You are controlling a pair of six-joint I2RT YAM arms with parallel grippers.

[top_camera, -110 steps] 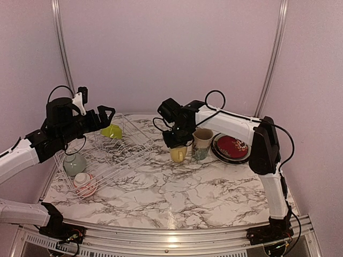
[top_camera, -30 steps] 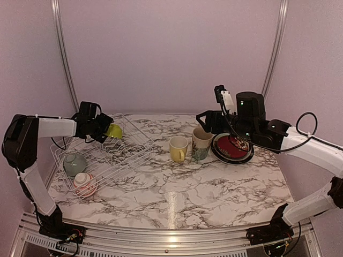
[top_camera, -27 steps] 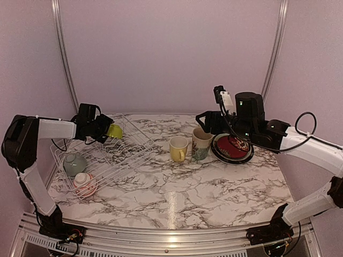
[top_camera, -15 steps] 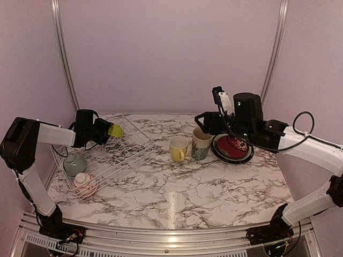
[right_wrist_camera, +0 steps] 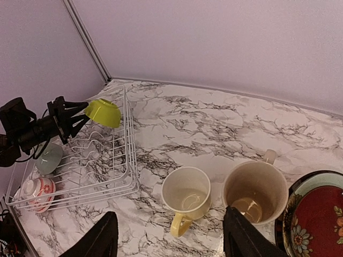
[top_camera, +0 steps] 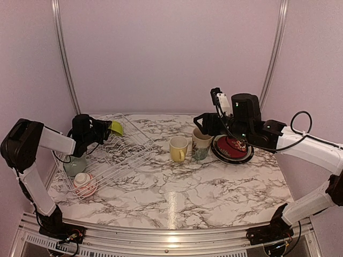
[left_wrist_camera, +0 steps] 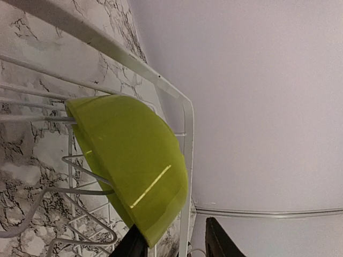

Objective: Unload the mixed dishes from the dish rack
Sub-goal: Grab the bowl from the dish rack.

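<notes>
The white wire dish rack [top_camera: 126, 152] stands at the left. On its far prongs a lime-green bowl [top_camera: 116, 127] leans on edge. My left gripper [top_camera: 105, 130] is at its rim. In the left wrist view the lime-green bowl [left_wrist_camera: 128, 166] touches one of the fingers [left_wrist_camera: 131, 246], while the other stands apart past a rack wire, so the left gripper [left_wrist_camera: 171, 245] is open. A pale green bowl [top_camera: 74, 164] and a red-patterned bowl [top_camera: 84, 183] sit in the rack's near end. My right gripper [right_wrist_camera: 171, 238] hangs open above the yellow mug [right_wrist_camera: 186, 198] and beige mug [right_wrist_camera: 254, 190].
A red patterned plate [top_camera: 232, 146] lies stacked on a dark-rimmed plate [top_camera: 216, 150] right of the mugs. The pink back wall is close behind the rack, and bare marble table [top_camera: 182, 193] stretches in front.
My left gripper's jaws have narrowed round the lime-green bowl's rim, and the bowl has tipped up a little. My right gripper has moved up and to the right.
</notes>
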